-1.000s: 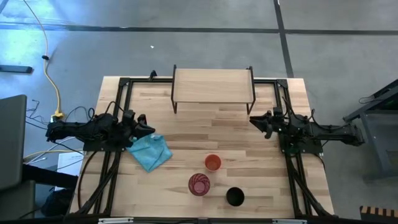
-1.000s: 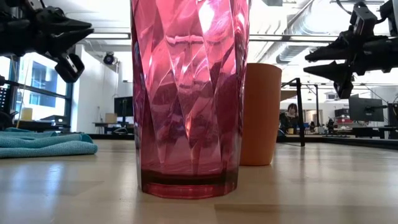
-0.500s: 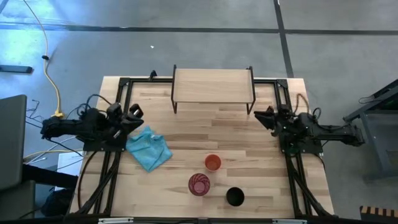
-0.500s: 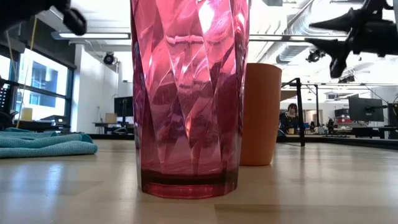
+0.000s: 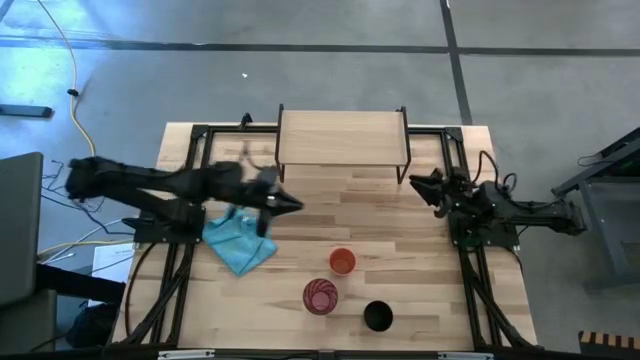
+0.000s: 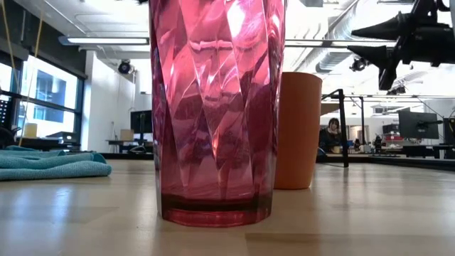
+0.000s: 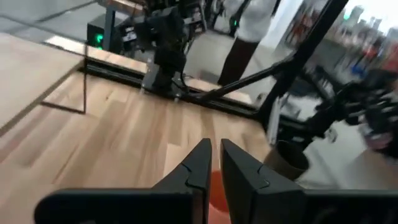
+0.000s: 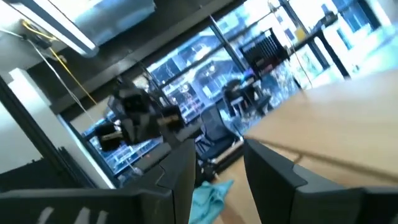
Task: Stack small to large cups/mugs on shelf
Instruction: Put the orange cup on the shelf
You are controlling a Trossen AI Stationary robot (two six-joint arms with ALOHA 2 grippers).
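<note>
We find the left pincer point(image 5: 290, 205) stretched out over the desk point(image 5: 400, 240), its two fingers drawn almost together with only a thin slit between them and nothing gripped. Taking the orange cup point(image 5: 342, 262) as our mark, that pincer hangs to the cup's left and a little farther back, toward the shelf point(image 5: 343, 137), and apart from the cup. In the left wrist view the orange cup point(image 7: 216, 188) shows just past the fingertips. The right pincer point(image 5: 418, 181) waits off to the cup's right and back, near the shelf's right leg, its fingers spread and empty.

Just in front of the orange cup and slightly left stands the pink tumbler point(image 5: 320, 296), near it but apart; the black cup point(image 5: 377, 316) sits in front and to the right. All three stand upright on the desk. The shelf stands well behind the orange cup at the desk's back edge. The blue cloth point(image 5: 240, 243) lies to the cup's left, below the left arm.
</note>
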